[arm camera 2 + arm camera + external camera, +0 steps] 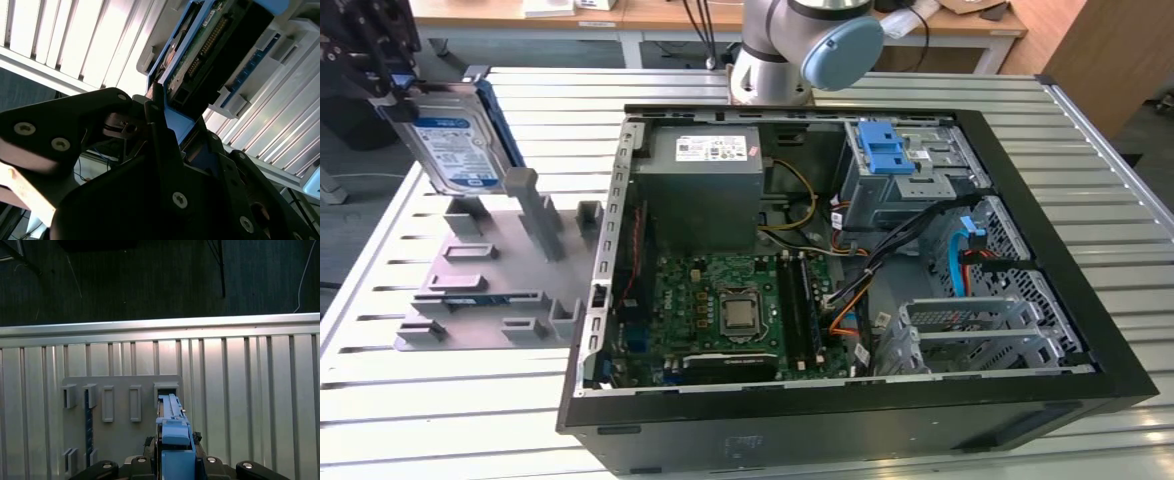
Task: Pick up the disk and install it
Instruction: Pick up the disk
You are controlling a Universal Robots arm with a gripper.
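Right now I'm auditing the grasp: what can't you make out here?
Exterior view: the gripper is cut off by the picture's edge; the inside of the drive cage is hidden by its walls.
Second wrist view: the gripper covers part of the disk.
First wrist view: disk edge-on, label unseen.

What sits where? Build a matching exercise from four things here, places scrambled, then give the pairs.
Things:
1. disk
2. power supply
3. latch
4. rack

Places:
A. on the table, outside the case, at the exterior view's left
B. atop the drive cage
C. gripped upright in the end effector
D. inside the case, in a corner

Pairs: 1-C, 2-D, 3-B, 4-A
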